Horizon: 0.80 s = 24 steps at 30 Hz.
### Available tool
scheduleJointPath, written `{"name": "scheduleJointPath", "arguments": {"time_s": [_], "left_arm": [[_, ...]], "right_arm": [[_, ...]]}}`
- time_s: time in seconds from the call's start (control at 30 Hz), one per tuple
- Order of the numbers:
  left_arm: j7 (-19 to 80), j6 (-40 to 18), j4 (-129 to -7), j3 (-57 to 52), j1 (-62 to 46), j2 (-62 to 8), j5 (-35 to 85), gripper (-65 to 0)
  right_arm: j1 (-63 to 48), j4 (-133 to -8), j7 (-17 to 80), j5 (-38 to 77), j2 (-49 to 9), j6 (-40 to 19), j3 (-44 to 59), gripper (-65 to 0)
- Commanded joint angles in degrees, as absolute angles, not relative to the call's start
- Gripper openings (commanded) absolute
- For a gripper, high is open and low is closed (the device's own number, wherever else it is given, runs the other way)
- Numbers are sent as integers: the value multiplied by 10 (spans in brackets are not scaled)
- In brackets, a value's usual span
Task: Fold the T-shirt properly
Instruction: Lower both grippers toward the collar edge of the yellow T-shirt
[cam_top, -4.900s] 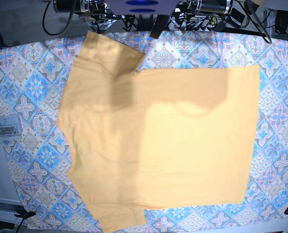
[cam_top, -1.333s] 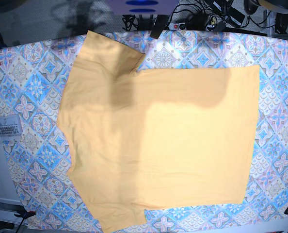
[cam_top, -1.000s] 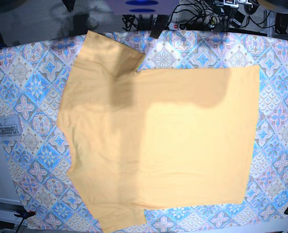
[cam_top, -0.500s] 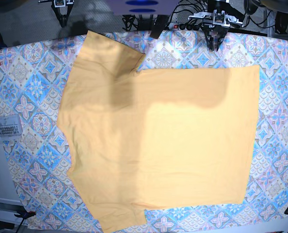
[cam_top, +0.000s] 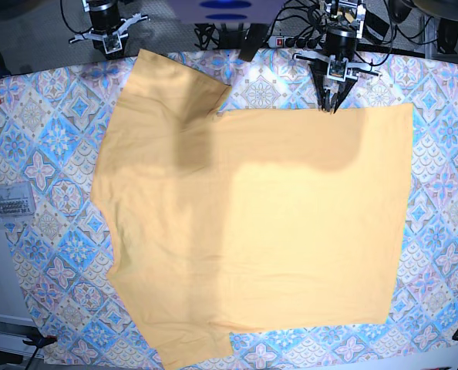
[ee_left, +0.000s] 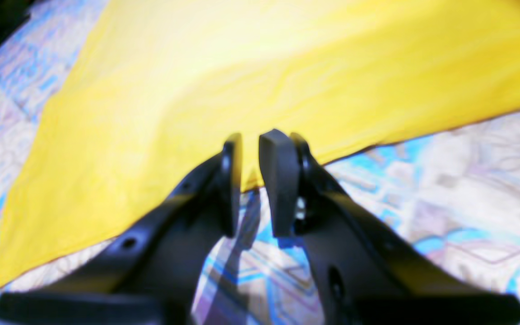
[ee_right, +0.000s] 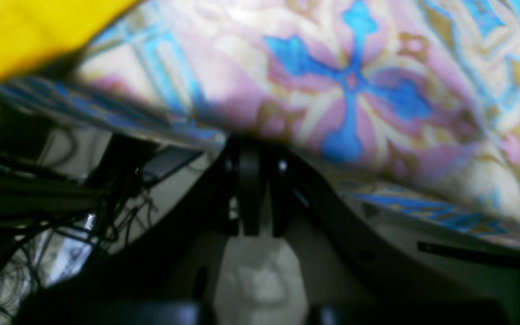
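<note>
Shirt: the yellow-orange shirt [cam_top: 252,216] is laid flat across the patterned cloth [cam_top: 52,139] that covers the bench, spread wide, presumably so its edges can be reached for folding. One sleeve is pointed to the far edge, the other to the near edge.
Fold state: no fold is seen yet; the task is judged to be at its start.
Left fingers: the left fingers [ee_left: 249,180] are held a narrow gap apart, with nothing between them. They are poised just off the shirt's far hem, over bare cloth, likely lined up to take that edge.
Right fingers: the right fingers [ee_right: 253,189] are seen pressed nearly together, empty. They are placed at the far bench edge [ee_right: 287,140], near the far sleeve's corner, well apart from the left ones.
Shadow: a dark band is cast over the shirt's far part.
Risk: the tablecloth could be pinched along with the hem.
</note>
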<state>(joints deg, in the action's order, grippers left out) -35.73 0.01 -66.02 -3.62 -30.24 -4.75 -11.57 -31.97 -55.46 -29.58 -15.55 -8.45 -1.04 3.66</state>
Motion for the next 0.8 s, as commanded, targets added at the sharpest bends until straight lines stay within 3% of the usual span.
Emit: {"name": "scheduleJointPath", "arguments": {"time_s": [0.0, 0.27, 0.77], "left_arm": [[-359, 1, -676, -37, -305, -47, -112, -538], [-308, 1, -684, -37, -291, -31, -113, -538], [-305, 0, -684, -37, -290, -28, -116, -539]], "right_arm": [[-308, -587, -352, -144, -91, 2, 38, -619], [-307, -635, -287, -114, -89, 3, 54, -620], [-385, -639, -291, -95, -87, 3, 102, -643]]}}
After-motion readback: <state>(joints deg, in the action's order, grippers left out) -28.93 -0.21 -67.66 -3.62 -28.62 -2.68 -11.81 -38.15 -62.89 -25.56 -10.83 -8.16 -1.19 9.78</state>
